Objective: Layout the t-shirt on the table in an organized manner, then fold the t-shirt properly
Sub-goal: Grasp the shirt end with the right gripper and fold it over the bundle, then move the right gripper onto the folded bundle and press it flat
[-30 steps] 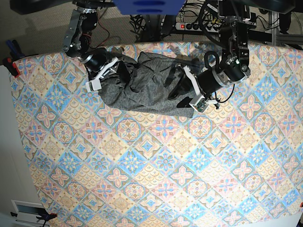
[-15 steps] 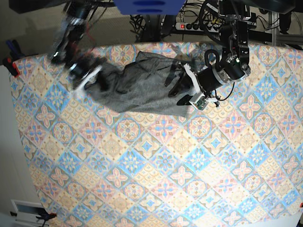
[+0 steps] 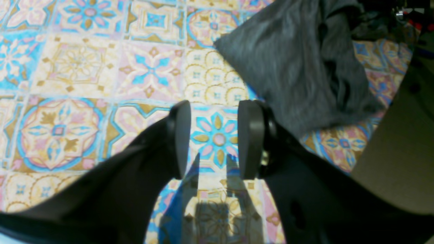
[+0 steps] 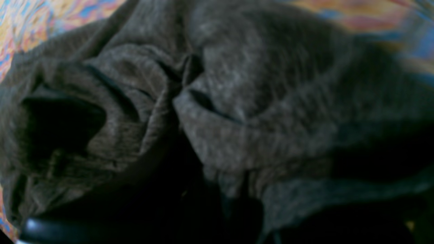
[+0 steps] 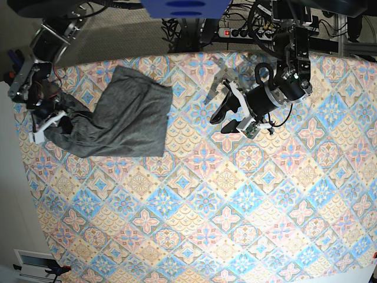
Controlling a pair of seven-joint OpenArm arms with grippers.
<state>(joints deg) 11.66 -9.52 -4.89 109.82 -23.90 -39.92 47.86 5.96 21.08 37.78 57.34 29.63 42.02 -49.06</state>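
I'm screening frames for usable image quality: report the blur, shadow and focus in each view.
Right wrist: soft and dark, the t-shirt filling the frame, black shadow below. Left wrist: table pattern fairly sharp, left gripper fingers casting a hard shadow. Base: evenly lit, sharp mid-table, edges bowed.

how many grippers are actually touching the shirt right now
1. The right gripper, at the table's left edge in the base view, is bunched into the t-shirt. The left gripper hangs open over bare tiles, apart from it.
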